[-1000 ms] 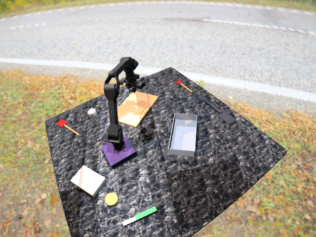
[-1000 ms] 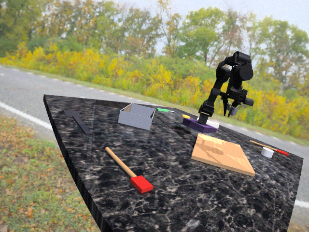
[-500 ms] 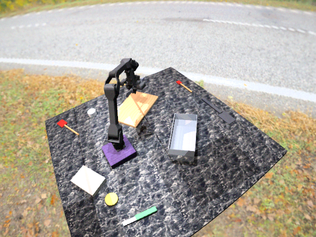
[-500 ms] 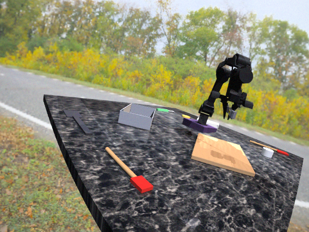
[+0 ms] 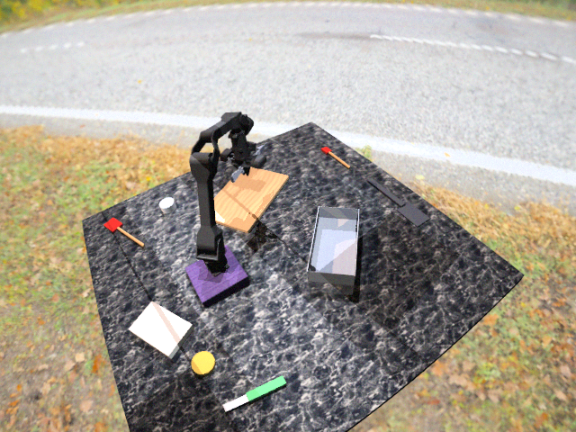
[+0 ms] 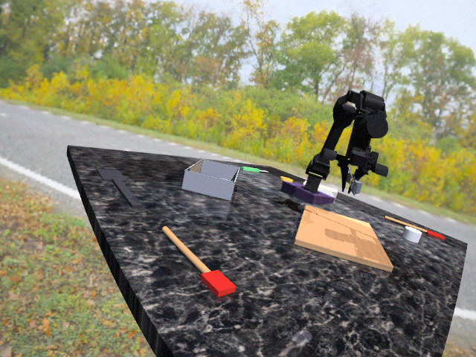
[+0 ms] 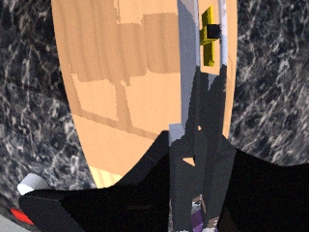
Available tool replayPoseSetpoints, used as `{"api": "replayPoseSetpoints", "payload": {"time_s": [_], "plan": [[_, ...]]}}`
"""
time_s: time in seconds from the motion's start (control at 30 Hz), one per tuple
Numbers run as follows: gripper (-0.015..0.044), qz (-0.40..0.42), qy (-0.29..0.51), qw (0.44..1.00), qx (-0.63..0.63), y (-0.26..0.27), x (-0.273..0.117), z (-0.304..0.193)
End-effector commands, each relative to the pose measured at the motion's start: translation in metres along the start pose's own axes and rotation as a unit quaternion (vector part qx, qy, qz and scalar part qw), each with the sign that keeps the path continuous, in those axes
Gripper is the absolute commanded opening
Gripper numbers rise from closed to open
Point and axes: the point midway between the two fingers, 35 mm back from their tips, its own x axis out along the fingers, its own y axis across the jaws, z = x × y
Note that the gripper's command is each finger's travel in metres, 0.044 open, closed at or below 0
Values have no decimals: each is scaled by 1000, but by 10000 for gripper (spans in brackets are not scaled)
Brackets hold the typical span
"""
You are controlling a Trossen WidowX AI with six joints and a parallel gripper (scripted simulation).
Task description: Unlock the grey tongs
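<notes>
Beneath the jaws in the top view lies the wooden board [image 5: 267,185] [image 6: 326,248] [image 7: 103,108], its near end reaching back toward the purple base [image 5: 202,295] [image 6: 323,198]. The jaws are clenched on the grey tongs [image 5: 238,175] [image 6: 356,187] [image 7: 187,72], of which a pale bit shows just beside them. The roasting tin [image 5: 332,277] [image 6: 207,186] stands well apart from the jaws, off to one side of the board. Only one arm is at work, so no choice of arm arises.

From the exterior view, the jaws point down with the tongs held up off the bench [image 5: 279,325] [image 6: 268,307] [image 7: 270,97]. A short grey piece shows at the jaw tips; the tongs look strongly foreshortened, and I cannot tell their exact slope or which end hangs lower.

Through the wrist view, the tongs' long axis runs straight out between the jaws toward the top edge, both bars close together. The yellow lock part [image 7: 208,48] sits between the bars, beyond the jaws on the side away from the base. That probably puts the hinge out there and the tips back toward the base. The coming move likely turns on this axis: it needs those tips tilted downward before a squeeze can free the lock.
</notes>
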Motion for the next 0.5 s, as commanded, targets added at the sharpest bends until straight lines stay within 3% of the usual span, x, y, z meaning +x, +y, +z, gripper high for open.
{"api": "replayPoseSetpoints", "payload": {"time_s": [0.0, 0.47], "plan": [[-150, 1, 2, 1000, 1, 0, 8, 0], [-150, 1, 2, 1000, 1, 1, 31, 0]]}}
